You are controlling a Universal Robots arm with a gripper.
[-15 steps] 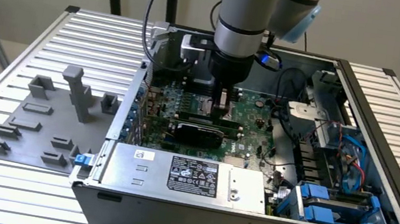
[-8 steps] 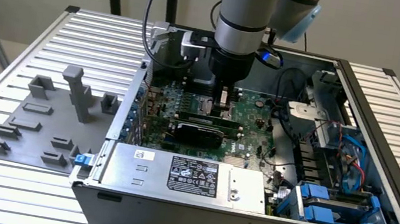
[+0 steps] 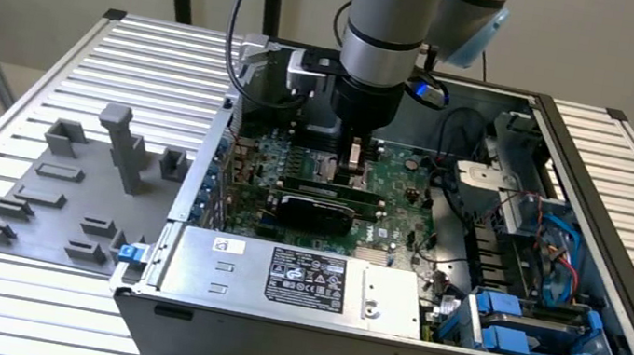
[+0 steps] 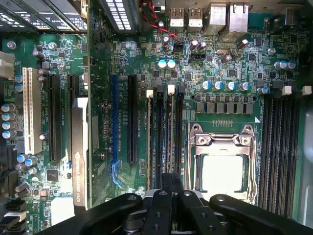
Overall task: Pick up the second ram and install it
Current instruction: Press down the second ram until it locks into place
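Beside the CPU socket (image 4: 222,166), we note fingers (image 4: 172,188) clenched over the second ram (image 4: 167,132), seating it upright in its slot.

Robotics lab, open computer case (image 3: 394,340) on slatted aluminium table (image 3: 9,301), grey fixture tray (image 3: 62,196)

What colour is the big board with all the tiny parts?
Green motherboard, clearest in the wrist view.

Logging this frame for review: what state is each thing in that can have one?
Black gripper: shut, low over the motherboard's memory slots.
Narrow green RAM stick: standing on edge in a black slot beside the processor socket; whether fully seated, cannot tell.
Grey computer case: side panel off, interior exposed.
Metal processor socket: latched frame, no cooler fitted.
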